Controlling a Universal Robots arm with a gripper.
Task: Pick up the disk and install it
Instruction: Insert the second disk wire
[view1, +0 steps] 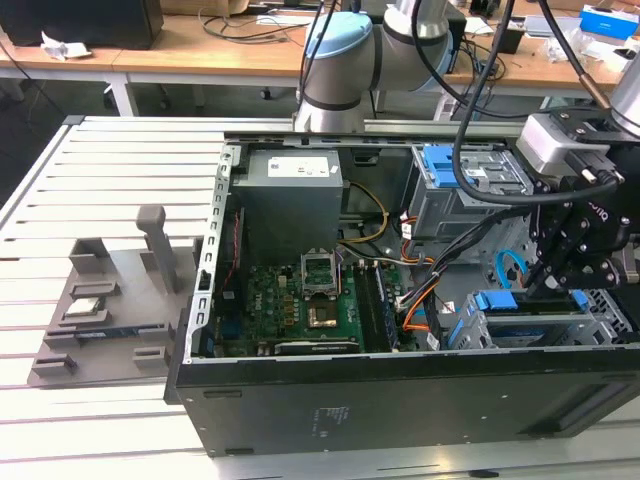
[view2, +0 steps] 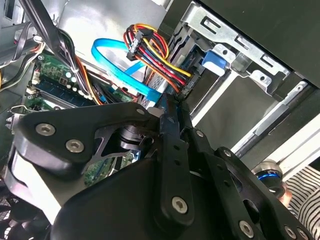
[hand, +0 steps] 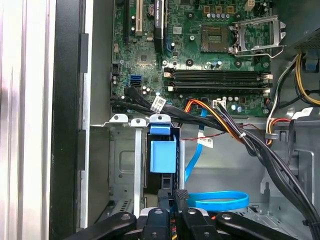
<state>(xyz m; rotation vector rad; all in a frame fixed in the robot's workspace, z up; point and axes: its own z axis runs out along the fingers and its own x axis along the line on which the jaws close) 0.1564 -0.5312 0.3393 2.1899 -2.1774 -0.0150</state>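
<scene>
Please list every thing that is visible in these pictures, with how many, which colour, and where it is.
computer case: one, black, open, on the slatted table.
motherboard: one, green, on the case floor.
power supply box: one, grey, at the case's far side.
drive cages: two, grey with blue latches, exterior view's right.
blue bracket: one, in a cage slot near the claw.
grey fixture: one, exterior view's left.
claw: one, black, beside the slot.
</scene>
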